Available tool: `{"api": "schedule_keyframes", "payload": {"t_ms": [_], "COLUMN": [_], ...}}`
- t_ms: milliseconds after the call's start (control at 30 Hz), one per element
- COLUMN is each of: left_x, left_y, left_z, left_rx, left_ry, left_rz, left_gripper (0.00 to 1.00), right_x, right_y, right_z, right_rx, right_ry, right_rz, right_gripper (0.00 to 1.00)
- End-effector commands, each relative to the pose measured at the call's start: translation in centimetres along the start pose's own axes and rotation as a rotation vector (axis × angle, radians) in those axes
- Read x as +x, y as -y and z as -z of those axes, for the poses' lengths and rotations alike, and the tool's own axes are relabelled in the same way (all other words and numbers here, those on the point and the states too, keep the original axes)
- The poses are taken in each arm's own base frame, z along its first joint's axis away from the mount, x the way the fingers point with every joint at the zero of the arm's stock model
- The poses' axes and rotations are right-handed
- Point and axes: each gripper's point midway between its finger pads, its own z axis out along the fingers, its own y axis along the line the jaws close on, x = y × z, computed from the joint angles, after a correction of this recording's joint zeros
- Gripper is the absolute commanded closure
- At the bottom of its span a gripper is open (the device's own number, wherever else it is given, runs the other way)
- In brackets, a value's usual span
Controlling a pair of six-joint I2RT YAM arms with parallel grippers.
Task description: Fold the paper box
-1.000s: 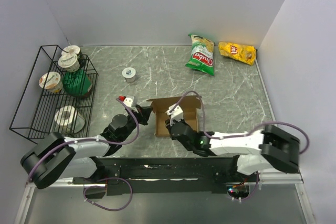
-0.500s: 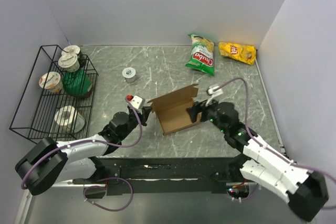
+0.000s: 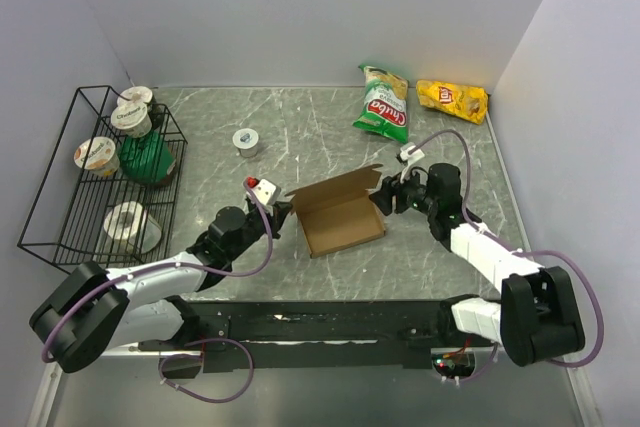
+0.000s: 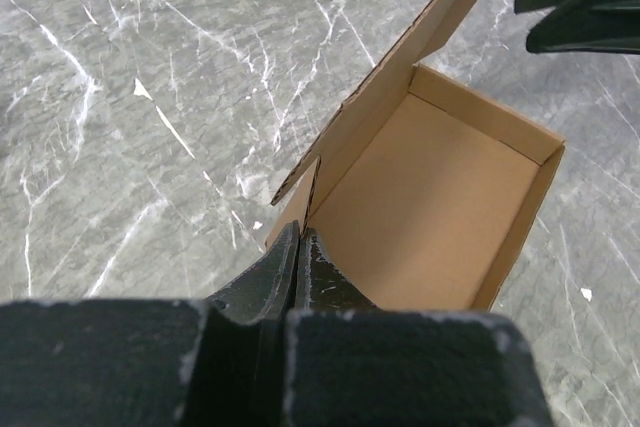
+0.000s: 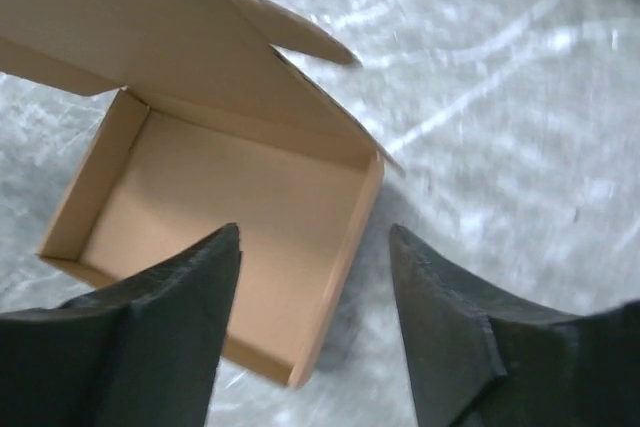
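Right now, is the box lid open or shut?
Open. The box has its lid raised off the tray part, and both wrist views look straight into its bare, empty inside.

- Your table [image 3: 300, 137] has a grey, marble-look top with white veins running across it.
- Plain pale walls [image 3: 300, 7] close you in on the left, far and right sides.
- A black wire rack [image 3: 50, 165] stands on the left side of the table.
- A black rail [image 3: 320, 312] runs along your near edge.
- Your light is soft and even, with only faint shadows.
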Motion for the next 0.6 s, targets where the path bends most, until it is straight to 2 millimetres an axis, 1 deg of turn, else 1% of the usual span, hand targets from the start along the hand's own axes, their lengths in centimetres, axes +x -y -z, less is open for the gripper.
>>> {"api": "schedule_keyframes", "payload": {"t_ms": [0,67,133,167,233,333,433,467,500,567], "left_x": [0.8,0.7,0.8,1.0,1.0,1.0,1.1,1.1,1.1,1.0], "left_y": [0.3,0.3,0.3,0.2,0.2,0.0,-0.1,-0.2,-0.2,-0.3], "left_z": [-0.4,-0.5,-0.5,-0.5,-0.5,-0.6,-0.6,-0.7,-0.8,-1.0], "left_rx": [0.031,0.033,0.037,0.037,0.038,0.030,0.027,0.024,0.022,0.017], "left_ry": [-0.056,-0.056,-0.058,-0.062,-0.064,-0.065,-0.066,-0.067,-0.070,-0.071], "left_rz": [-0.014,-0.012,-0.016,-0.016,-0.014,-0.012,-0.012,-0.008,-0.007,0.001], "left_gripper": [0.99,0.99,0.99,0.99,0.99,0.99,0.99,0.99,0.99,0.99], "right_x": [-4.9,-5.0,-5.2,-5.0,-5.4,-5.2,-5.2,-5.1,-5.3,-5.0], "right_y": [0.8,1.5,1.6,1.9,2.0,1.5,1.2,1.2,1.2,1.0], "right_z": [-0.6,-0.6,-0.7,-0.9,-1.1,-1.3,-1.3,-1.3,-1.3,-1.3], "right_rx": [-0.009,0.015,0.005,0.008,0.002,-0.042,-0.052,-0.054,-0.057,-0.067], "right_ry": [0.137,0.137,0.134,0.122,0.127,0.114,0.115,0.111,0.112,0.097], "right_rz": [0.201,0.224,0.235,0.241,0.252,0.256,0.262,0.258,0.259,0.250], "right_gripper": [0.36,0.35,0.34,0.34,0.34,0.37,0.47,0.54,0.57,0.66]}}
